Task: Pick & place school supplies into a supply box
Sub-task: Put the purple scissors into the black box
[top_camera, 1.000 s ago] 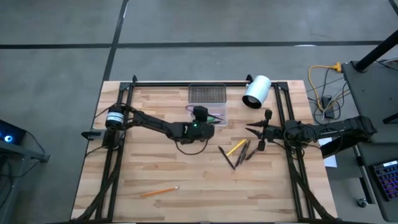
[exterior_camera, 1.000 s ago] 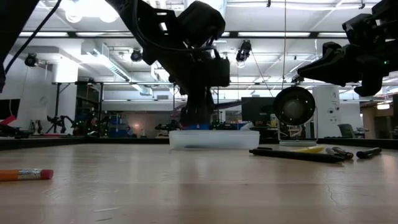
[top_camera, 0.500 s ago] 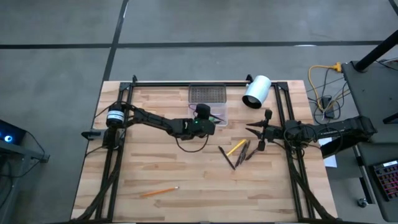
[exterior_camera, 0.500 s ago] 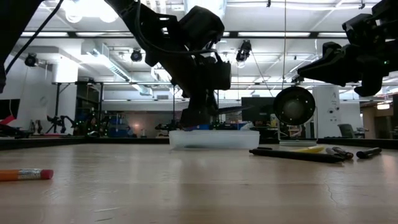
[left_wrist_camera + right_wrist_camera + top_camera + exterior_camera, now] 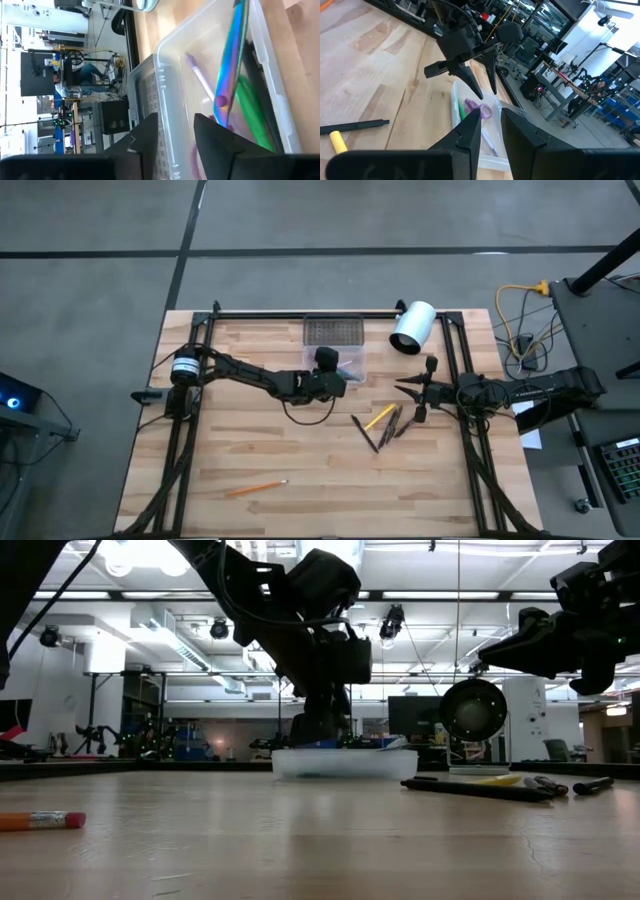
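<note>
Wooden tabletop (image 5: 300, 450) under a workshop's ceiling lights: the left arm reaches to the far edge, its left gripper (image 5: 325, 364) poised over the clear supply box (image 5: 345, 358), fingers parted and grasping nothing, judged to be the moment after a drop. Inside the box, the left wrist view shows an iridescent blue stick (image 5: 231, 65), a green pen (image 5: 250, 115) and a purple-handled item. The right gripper (image 5: 412, 390) waits at the right, fingers slightly apart and empty, beside loose pens (image 5: 385, 427) and a yellow pencil (image 5: 379, 417) not yet collected. An orange pencil (image 5: 255, 489) lies well apart near the front. The box's mesh end is in full view.
</note>
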You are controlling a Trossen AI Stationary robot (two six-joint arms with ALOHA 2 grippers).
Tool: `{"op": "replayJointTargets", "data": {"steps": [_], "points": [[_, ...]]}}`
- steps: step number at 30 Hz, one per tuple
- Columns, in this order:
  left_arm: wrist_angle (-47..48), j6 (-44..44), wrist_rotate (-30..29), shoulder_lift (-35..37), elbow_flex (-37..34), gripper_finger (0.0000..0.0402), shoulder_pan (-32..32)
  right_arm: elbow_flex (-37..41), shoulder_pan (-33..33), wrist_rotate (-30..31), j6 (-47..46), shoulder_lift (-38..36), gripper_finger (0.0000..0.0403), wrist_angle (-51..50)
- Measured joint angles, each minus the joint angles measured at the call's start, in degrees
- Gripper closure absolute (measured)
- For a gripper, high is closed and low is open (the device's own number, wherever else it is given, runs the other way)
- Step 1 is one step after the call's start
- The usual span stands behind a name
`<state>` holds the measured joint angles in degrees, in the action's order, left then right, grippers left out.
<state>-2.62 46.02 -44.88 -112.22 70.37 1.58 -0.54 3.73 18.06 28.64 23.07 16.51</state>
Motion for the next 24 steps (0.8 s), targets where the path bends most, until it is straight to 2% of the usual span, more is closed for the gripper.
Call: {"op": "replayJointTargets", "data": {"steps": [7,13,16,18,22,24], "points": [[0.22,-0.04,-0.42,0.00,0.00,0.0288,-0.51,0.00,0.00,0.00,0.00,0.00,0.0335,0.00],[0.27,-0.36,-6.22,0.00,0.00,0.0288,-2.68,0.00,0.00,0.00,-0.04,0.00,0.0335,0.00],[0.54,-1.65,-5.67,0.00,0.00,0.0288,-3.73,0.00,-0.02,0.00,0.00,-0.04,0.0335,-0.02],[0.85,-2.64,-2.44,0.00,0.00,0.0288,-3.95,0.00,-0.02,0.00,-0.04,-0.04,0.0335,0.00],[1.19,-6.48,11.59,0.04,0.02,0.0287,-3.06,0.00,-0.02,0.00,-0.04,-0.04,0.0335,0.00],[-0.31,-7.20,15.57,0.04,0.02,0.0287,-2.15,0.00,-0.02,0.00,0.01,-0.04,0.0335,-0.02]]}}
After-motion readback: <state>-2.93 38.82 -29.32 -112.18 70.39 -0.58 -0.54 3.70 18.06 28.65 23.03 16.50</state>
